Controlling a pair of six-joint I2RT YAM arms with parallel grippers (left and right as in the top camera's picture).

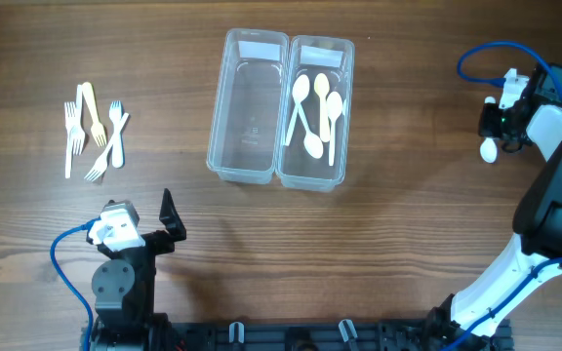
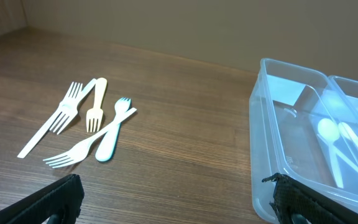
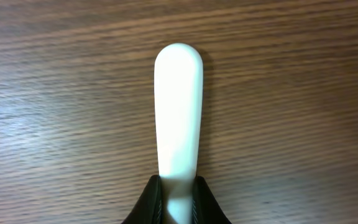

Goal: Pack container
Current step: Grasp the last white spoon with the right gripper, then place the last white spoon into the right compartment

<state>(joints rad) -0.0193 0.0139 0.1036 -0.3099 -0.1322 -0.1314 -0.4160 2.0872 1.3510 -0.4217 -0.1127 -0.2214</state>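
Two clear plastic containers stand side by side at the table's middle. The left one (image 1: 224, 117) (image 2: 263, 155) is empty; the right one (image 1: 347, 107) holds several white spoons (image 1: 315, 112) (image 2: 340, 143). Several white plastic forks (image 1: 94, 136) (image 2: 86, 124) lie in a loose pile at the far left. My right gripper (image 1: 496, 122) (image 3: 179, 193) is at the far right, shut on a white spoon (image 3: 179, 106) by its handle; the spoon's bowl (image 1: 490, 149) shows below it. My left gripper (image 1: 144, 229) (image 2: 176, 199) hangs open near the front left, nothing between its fingers.
Blue cables (image 1: 481, 58) loop by the right arm and another (image 1: 66, 258) by the left arm base. A black rail (image 1: 291, 336) runs along the table's front edge. Bare wood (image 1: 418, 195) lies between the containers and the right arm.
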